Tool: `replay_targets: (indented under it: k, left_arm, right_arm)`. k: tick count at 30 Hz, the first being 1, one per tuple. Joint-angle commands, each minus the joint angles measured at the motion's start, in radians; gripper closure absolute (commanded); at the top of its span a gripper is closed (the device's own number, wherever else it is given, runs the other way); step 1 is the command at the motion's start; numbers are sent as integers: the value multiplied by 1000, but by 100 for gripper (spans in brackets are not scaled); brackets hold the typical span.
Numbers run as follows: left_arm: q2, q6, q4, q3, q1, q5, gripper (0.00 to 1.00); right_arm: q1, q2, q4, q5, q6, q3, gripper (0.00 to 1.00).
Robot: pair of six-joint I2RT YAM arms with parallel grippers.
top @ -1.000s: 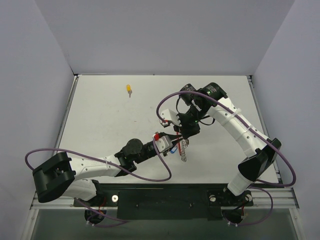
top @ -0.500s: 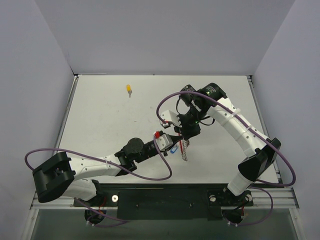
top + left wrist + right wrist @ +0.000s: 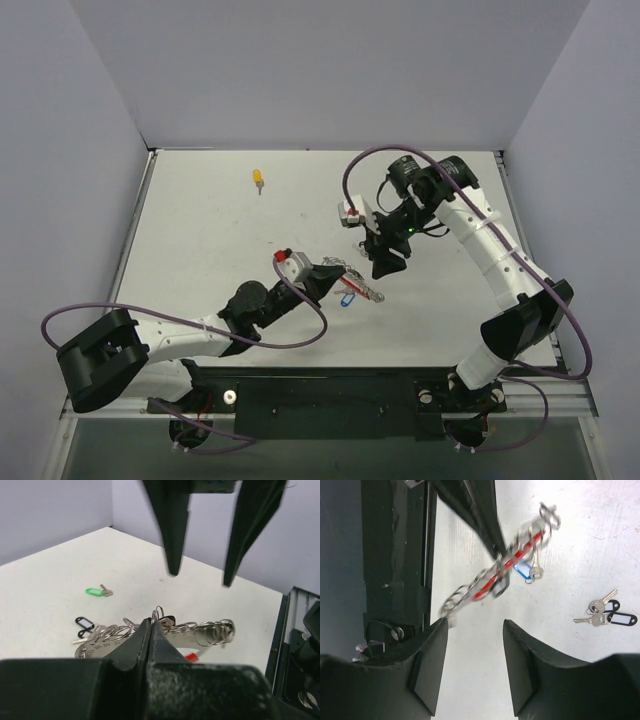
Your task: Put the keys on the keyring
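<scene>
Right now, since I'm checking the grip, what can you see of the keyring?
The keyring is a long flat strip with a red stretch, strung with small silver rings. The left gripper pinches it, shut, near its middle. The right gripper stands open, clear of it.

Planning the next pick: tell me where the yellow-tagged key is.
In the top view, the yellow-tagged key lies alone near the table's far edge, left of centre.

- My left gripper [image 3: 333, 268], clamped on the keyring [image 3: 368, 290], blocks that end of it.
- My right gripper [image 3: 475, 624] hangs parted just beside the keyring, with open table [image 3: 570, 680] between the fingers.
</scene>
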Motion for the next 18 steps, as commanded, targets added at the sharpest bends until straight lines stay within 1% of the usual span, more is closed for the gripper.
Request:
replay_targets:
  k: [1,2,7,12,14,15,18]
  left_arm:
    - [-38,-201,315,-84,35,-84,100]
    - [-36,-204,357,-89,35,-89,100]
    - [-27,-210,423,-96,35,-69,100]
    - [6,-177,469,-92,35,-5,100]
    - [11,-170,471,-89,35,0,100]
    - [14,-166,471,-84,35,35,100]
    - [19,-149,457,-70,35,68,100]
  right_arm:
    - [-79,-88,-255,-247,-54,-25,56]
    - [-97,-92,-254,-272,-83,-44,56]
    - [-162,-79,-252,-436,-135,-68,56]
    - [-162,-22,-252,-436,-130,-36,58]
    - [-156,-10,-252,-434,-112,-28,59]
    - [-151,-11,-252,-434,-112,-30,60]
    - [-134,-10,-251,-431,-104,-36,60]
